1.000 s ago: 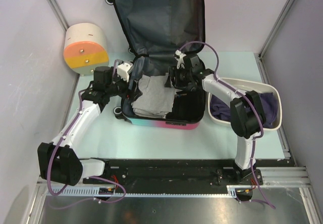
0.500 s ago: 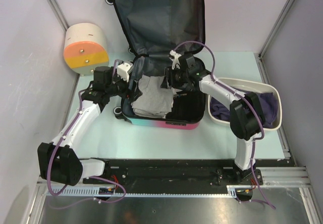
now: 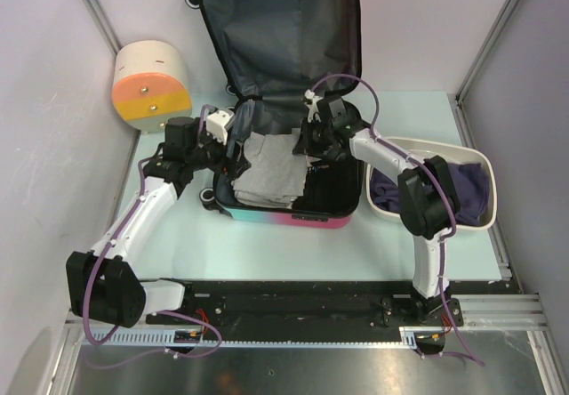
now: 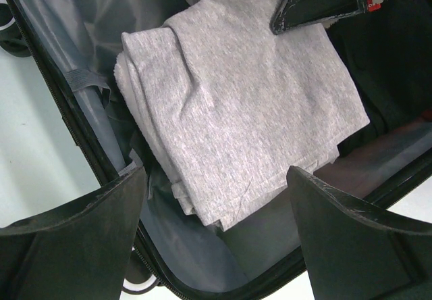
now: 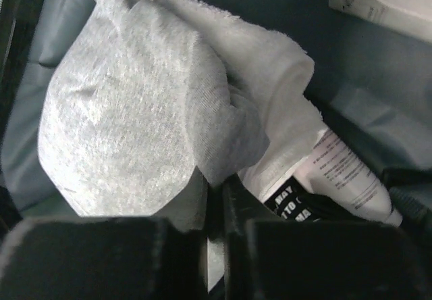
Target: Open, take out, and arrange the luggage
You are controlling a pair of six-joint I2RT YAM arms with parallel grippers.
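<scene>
My right gripper (image 5: 216, 202) pinches a bunched fold of the grey cloth (image 4: 250, 104) inside the open suitcase (image 3: 284, 39), which lies mid-table (image 3: 293, 248) with its lid propped upright against the back wall. My left gripper (image 4: 212, 178) hovers over the cloth's other side, fingers spread wide, holding nothing.

The left arm (image 3: 142, 208) and right arm (image 3: 384, 155) reach forward, angled inward. The left fingers (image 4: 67, 239) stand wide apart; the right fingers (image 5: 88, 259) sit nearly together, pinching grey cloth (image 5: 121, 111).
</scene>
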